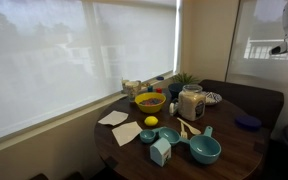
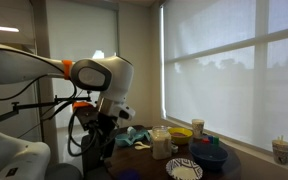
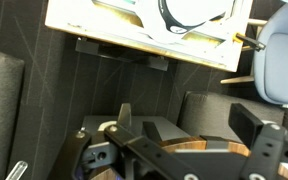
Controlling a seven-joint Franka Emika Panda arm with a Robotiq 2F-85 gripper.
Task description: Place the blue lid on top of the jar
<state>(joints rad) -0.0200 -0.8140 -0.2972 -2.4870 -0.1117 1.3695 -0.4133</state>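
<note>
The gripper [image 3: 184,120] is held wide and empty, while the blue lid [image 1: 247,122] is dimly made out at the table [image 1: 234,146] edge, apart from the jar [image 1: 191,102].

We see the arm [image 2: 96,76] hanging left of the jar [image 2: 161,143], well apart. Yellow bowl [image 2: 181,133] sits just beside it.

No text, brand, number or sign can be read in any view. The pale carton [image 1: 161,151] near the jar [image 1: 191,102] is too small to show print. The board [image 3: 144,30] in the wrist view bears only shapes.
</note>
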